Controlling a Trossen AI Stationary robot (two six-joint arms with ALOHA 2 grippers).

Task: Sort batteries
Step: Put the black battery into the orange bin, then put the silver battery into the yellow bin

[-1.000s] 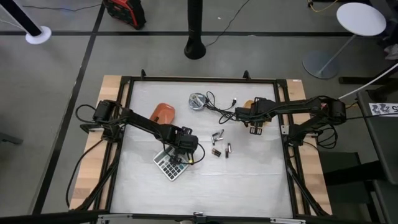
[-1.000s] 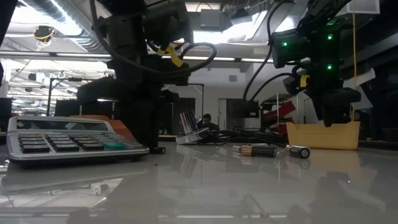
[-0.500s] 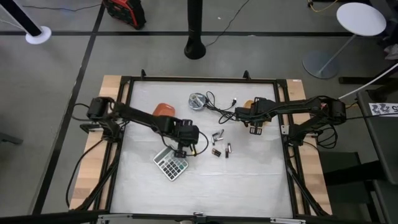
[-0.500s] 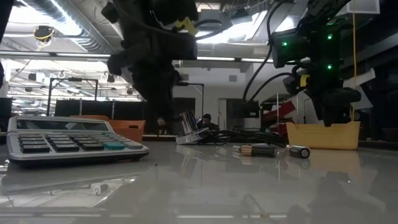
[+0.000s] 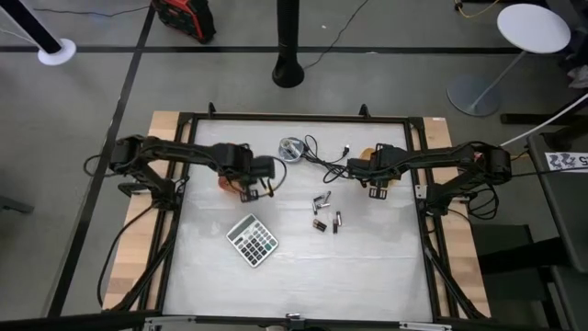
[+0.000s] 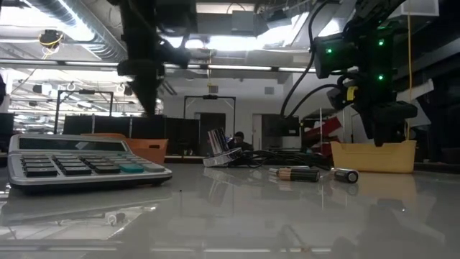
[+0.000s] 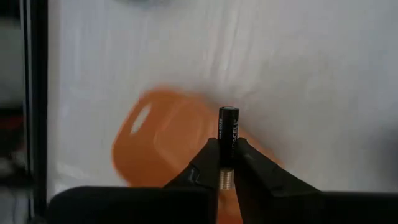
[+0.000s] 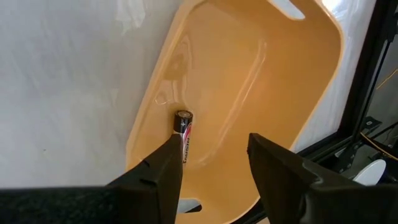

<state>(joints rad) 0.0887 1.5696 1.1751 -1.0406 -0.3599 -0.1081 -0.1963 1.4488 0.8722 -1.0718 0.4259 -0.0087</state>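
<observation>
My left gripper (image 7: 228,157) hovers over the orange tray (image 7: 163,148), shut on a black-and-copper battery (image 7: 228,127). In the high view it (image 5: 249,187) is at the table's far left, next to that tray (image 5: 225,180). My right gripper (image 8: 214,169) stands open above the yellow tray (image 8: 249,74), where one battery (image 8: 183,138) lies on the floor of the tray. Several loose batteries (image 5: 321,200), (image 5: 320,224), (image 5: 337,221) lie on the white table mid-way between the trays. My left gripper pinches the battery's copper end (image 7: 227,177) between its two fingers. The battery lies along the fingers, and its black end (image 7: 228,113) sticks out past the tips. The fingers point steeply down from above. The battery is lifted clear above the orange tray.
A calculator (image 5: 253,241) lies near the table's middle left. A round silver disc (image 5: 291,147) and a black cable (image 5: 326,158) sit at the far side. A black frame (image 5: 184,184) borders the table.
My left gripper has risen from beside the calculator and gone toward the table's far left, over the orange tray, rolling as it went. It keeps the battery between its fingers, lifted clear of the table.
</observation>
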